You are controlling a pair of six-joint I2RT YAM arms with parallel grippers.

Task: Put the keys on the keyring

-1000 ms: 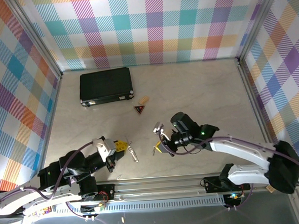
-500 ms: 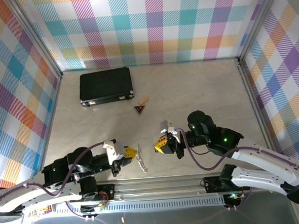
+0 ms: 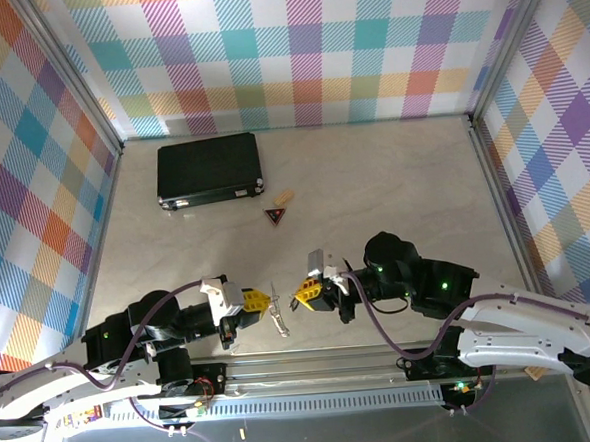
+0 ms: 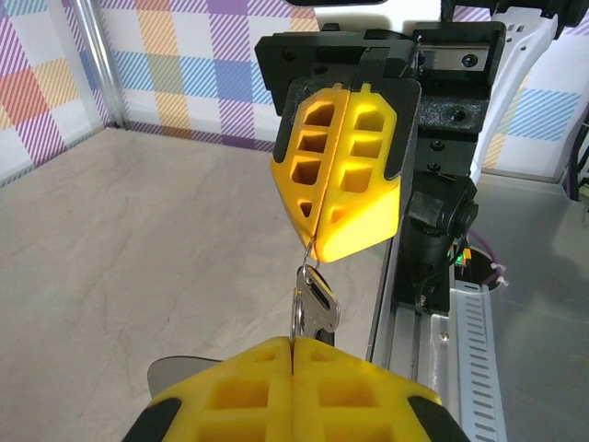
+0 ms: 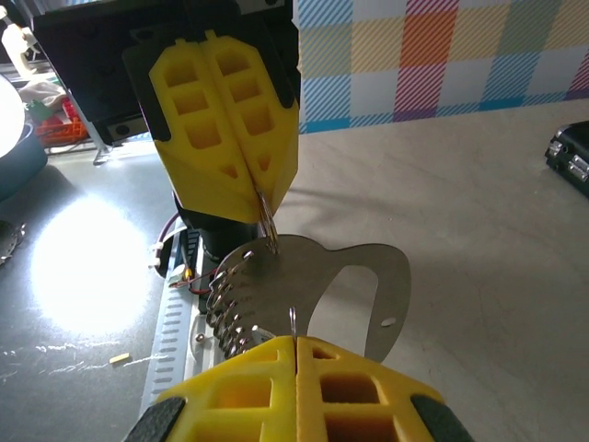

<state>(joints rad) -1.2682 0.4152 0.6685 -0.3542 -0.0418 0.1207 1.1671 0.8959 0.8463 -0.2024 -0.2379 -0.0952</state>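
Near the table's front edge the two grippers meet tip to tip. My left gripper [image 3: 252,304] [image 4: 293,348] is shut on the keyring [image 5: 313,276], a flat silver piece with a toothed edge and an oval opening. The piece hangs below the left gripper [image 5: 258,204], and it shows beside that gripper from above as the keyring [image 3: 279,320]. My right gripper [image 3: 302,296] [image 5: 296,343] is shut on the keys [image 4: 317,299], a thin wire ring with a small key that has a dark oval. That key hangs between the yellow fingertips [image 4: 354,230] and does not yet touch the keyring.
A black case [image 3: 208,169] lies at the back left. A dark-red triangular trinket [image 3: 276,215] with a tan piece [image 3: 285,197] sits mid-table. The metal rail [image 3: 314,365] runs along the near edge. Plaid walls close three sides.
The left gripper has moved right and slightly nearer with the keyring. The right gripper rose, then moved left, so the gap between the two has closed.
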